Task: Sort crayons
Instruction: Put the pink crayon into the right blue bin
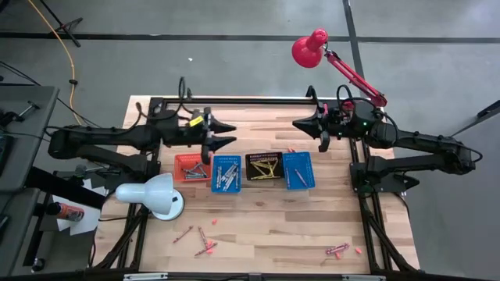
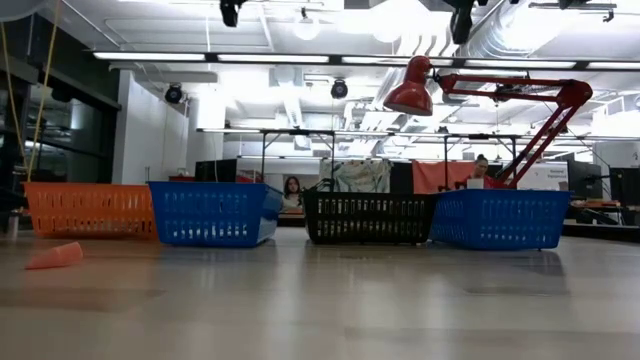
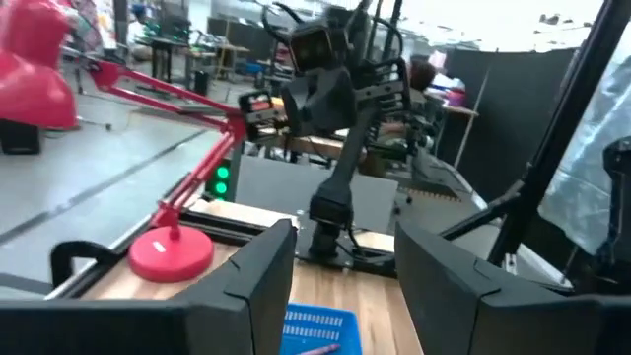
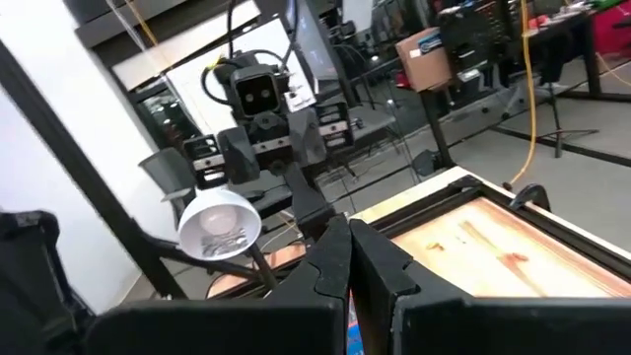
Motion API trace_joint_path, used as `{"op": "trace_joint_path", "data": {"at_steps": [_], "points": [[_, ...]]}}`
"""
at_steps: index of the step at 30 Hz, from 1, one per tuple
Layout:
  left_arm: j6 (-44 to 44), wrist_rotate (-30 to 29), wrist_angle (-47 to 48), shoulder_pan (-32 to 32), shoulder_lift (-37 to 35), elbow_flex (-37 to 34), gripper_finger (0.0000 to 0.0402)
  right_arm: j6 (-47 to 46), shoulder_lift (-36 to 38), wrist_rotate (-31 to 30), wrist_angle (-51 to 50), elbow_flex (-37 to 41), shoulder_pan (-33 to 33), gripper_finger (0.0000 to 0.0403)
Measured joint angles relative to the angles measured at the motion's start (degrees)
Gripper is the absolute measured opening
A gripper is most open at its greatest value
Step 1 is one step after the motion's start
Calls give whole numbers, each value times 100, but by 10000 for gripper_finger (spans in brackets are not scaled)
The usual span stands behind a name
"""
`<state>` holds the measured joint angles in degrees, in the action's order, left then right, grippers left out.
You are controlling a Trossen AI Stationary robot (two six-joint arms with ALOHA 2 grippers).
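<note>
Loose crayons lie flat on the wooden table near its front edge, a group on the left (image 1: 205, 242) and another on the right (image 1: 337, 250). More crayons lie in the orange basket (image 1: 190, 166), the left blue basket (image 1: 226, 172), the black basket (image 1: 264, 165) and the right blue basket (image 1: 298, 169), which stand in a row mid-table. My left gripper (image 1: 228, 134) hangs open and level behind the orange and left blue baskets, with nothing between its fingers (image 3: 340, 286). My right gripper (image 1: 299, 125) is shut and level behind the right blue basket, holding nothing (image 4: 347, 258).
A white lamp (image 1: 152, 195) stands at the table's left front, and a red lamp (image 1: 310, 48) reaches over the far right corner. An orange crayon piece (image 2: 55, 256) lies in front of the orange basket (image 2: 88, 209). Wood with loose crayons on it stretches between the baskets and the front edge.
</note>
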<state>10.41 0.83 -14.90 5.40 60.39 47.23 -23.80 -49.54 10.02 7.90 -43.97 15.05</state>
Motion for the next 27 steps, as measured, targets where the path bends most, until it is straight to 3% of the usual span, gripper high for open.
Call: {"op": "trace_joint_path", "data": {"at_steps": [10,12,15,17,19,23,27], "points": [[-4,-52,-131,1,-233,-38,161,-306,0,-87,-84,0,-48,0],[26,-169,-129,1,-231,-38,161,-877,0,227,-288,0,-53,0],[121,-313,-118,1,-203,-38,161,-1607,0,1165,-1007,0,-297,0],[149,-336,-119,1,-202,-38,161,-2023,0,1538,-1669,0,-737,0],[147,-413,-116,1,-204,-38,161,-2396,-16,1516,-2336,0,-1389,0],[149,-496,-101,1,-202,-38,161,-3346,-195,1089,-3349,27,-2988,0],[151,-500,-81,5,-202,-38,161,-4458,-698,399,-3565,114,-4645,3]]}}
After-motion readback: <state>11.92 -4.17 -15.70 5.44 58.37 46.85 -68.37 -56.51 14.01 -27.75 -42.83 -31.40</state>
